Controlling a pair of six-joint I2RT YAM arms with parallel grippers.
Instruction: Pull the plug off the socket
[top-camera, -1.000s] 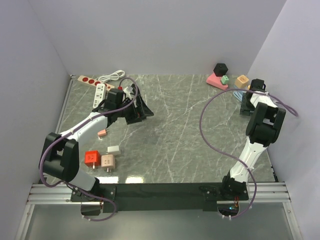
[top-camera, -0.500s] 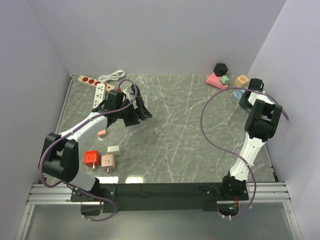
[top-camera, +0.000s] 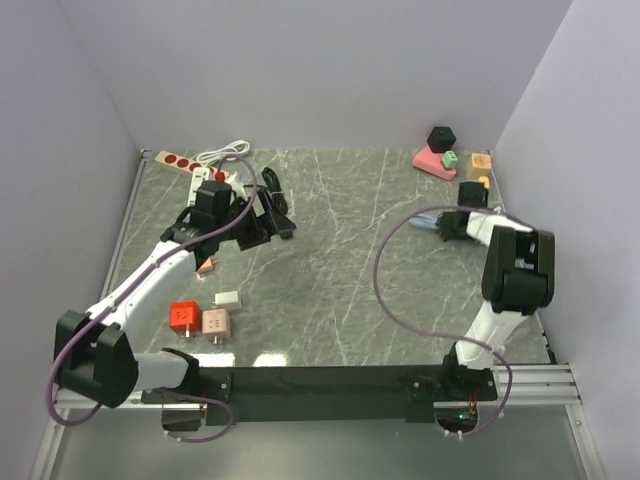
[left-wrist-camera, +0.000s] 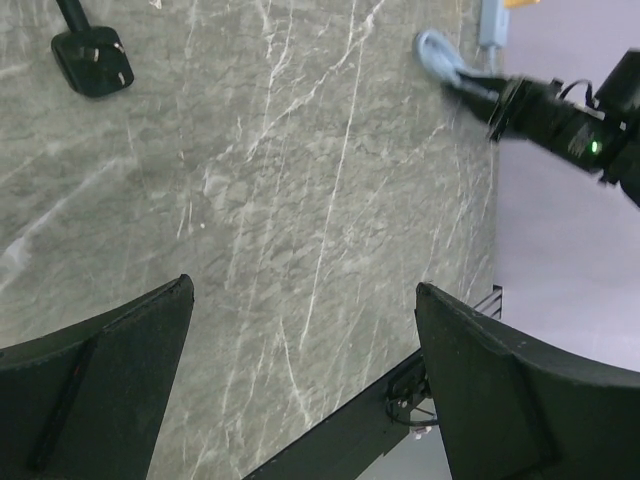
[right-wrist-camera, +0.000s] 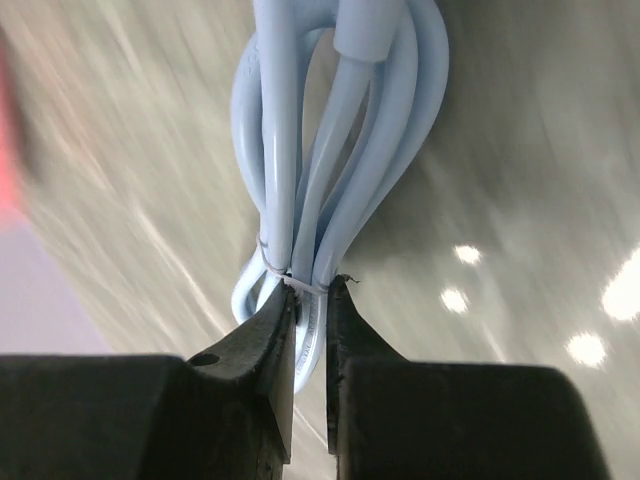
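Fingers (right-wrist-camera: 268, 335) of the right gripper (right-wrist-camera: 312, 290) pinch the light-blue cable bundle (right-wrist-camera: 300, 150) at its tied loop; its plug probably lies ahead, out of sight. Pull straight and steadily, lest the loop slip.

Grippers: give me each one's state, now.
Left gripper: open, empty.
Right gripper: shut on the pale blue cable bundle.

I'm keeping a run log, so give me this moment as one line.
left gripper: open, over table | right gripper: shut on blue cable bundle | black plug: lying on table, unheld
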